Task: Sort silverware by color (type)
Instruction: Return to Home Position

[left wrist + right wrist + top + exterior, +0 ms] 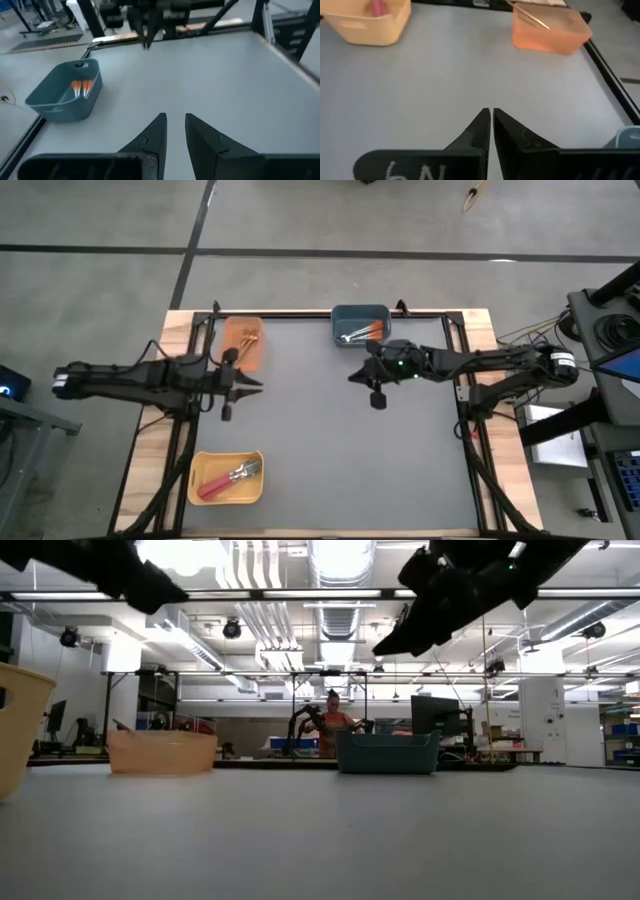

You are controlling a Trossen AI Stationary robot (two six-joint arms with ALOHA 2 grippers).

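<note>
All the silverware I see lies in bins. Orange-handled forks (pixel 365 332) (pixel 82 87) lie in the blue-grey bin (pixel 340 315) at the far edge. Thin gold forks (pixel 246 338) (pixel 532 19) lie in the orange bin (pixel 232 355) at the far left. Red-handled forks (pixel 228 477) lie in the yellow bin (pixel 200 460) at the near left. My left gripper (pixel 255 383) (pixel 175 117) hovers above the mat beside the orange bin, slightly open and holding nothing. My right gripper (pixel 352 377) (pixel 490 110) hovers near the blue-grey bin, shut and holding nothing.
The grey mat (pixel 330 440) between the bins is bare. A black frame rail (pixel 465 410) and wooden edges border it. A person (pixel 333 720) stands far off in the room behind the table.
</note>
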